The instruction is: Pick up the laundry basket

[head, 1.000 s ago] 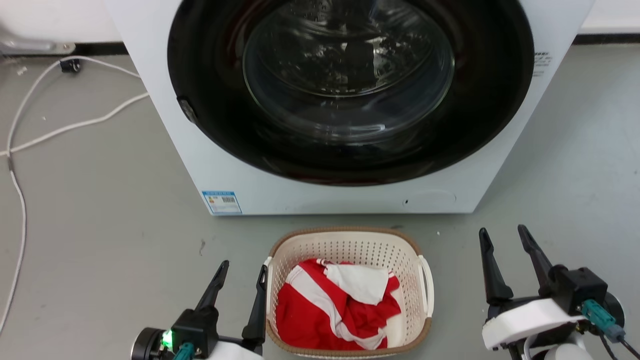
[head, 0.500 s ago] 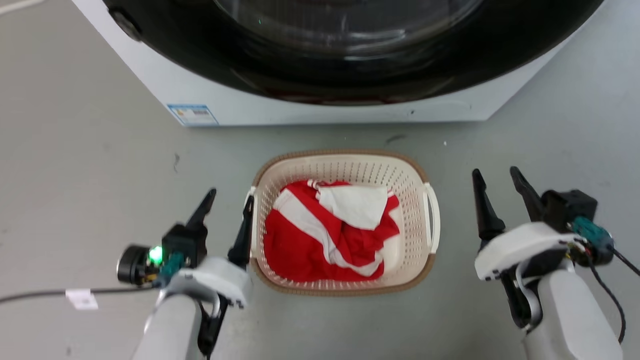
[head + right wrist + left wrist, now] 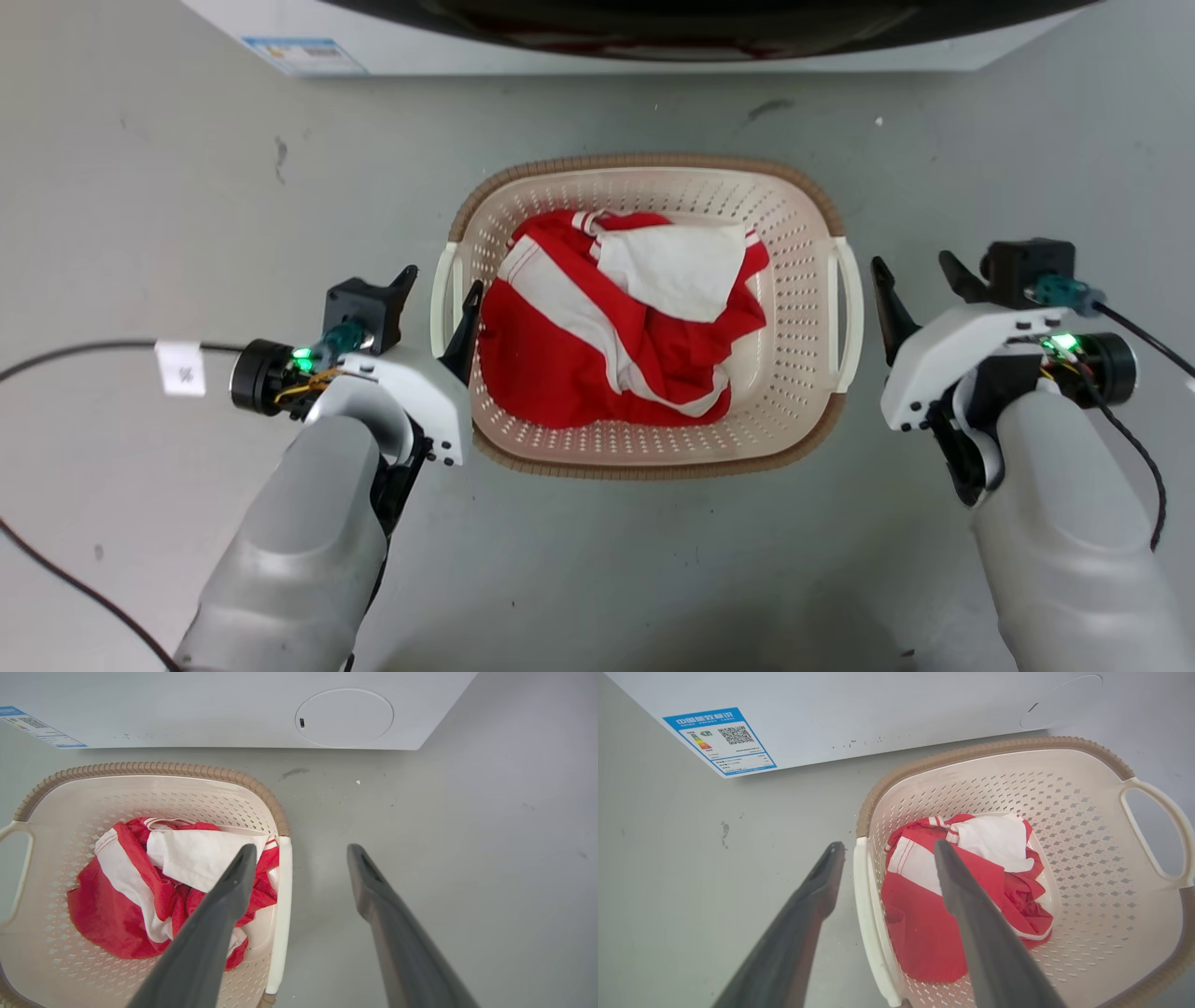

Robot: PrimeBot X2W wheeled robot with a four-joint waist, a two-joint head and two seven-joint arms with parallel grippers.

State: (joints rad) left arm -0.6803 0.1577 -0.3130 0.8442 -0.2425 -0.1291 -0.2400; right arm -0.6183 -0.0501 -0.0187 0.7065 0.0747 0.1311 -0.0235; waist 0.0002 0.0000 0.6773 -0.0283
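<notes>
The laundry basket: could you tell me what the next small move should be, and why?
Probably shift the right gripper toward the right handle of the laundry basket: in the head view its open fingers sit outside it, while the left gripper straddles the left handle.

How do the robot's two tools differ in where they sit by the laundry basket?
Head view: the left tool straddles the laundry basket's left handle, one finger inside; the right tool has both fingers outside the right handle. Left overlaps the basket; right shows floor between. Both are open, empty.
</notes>
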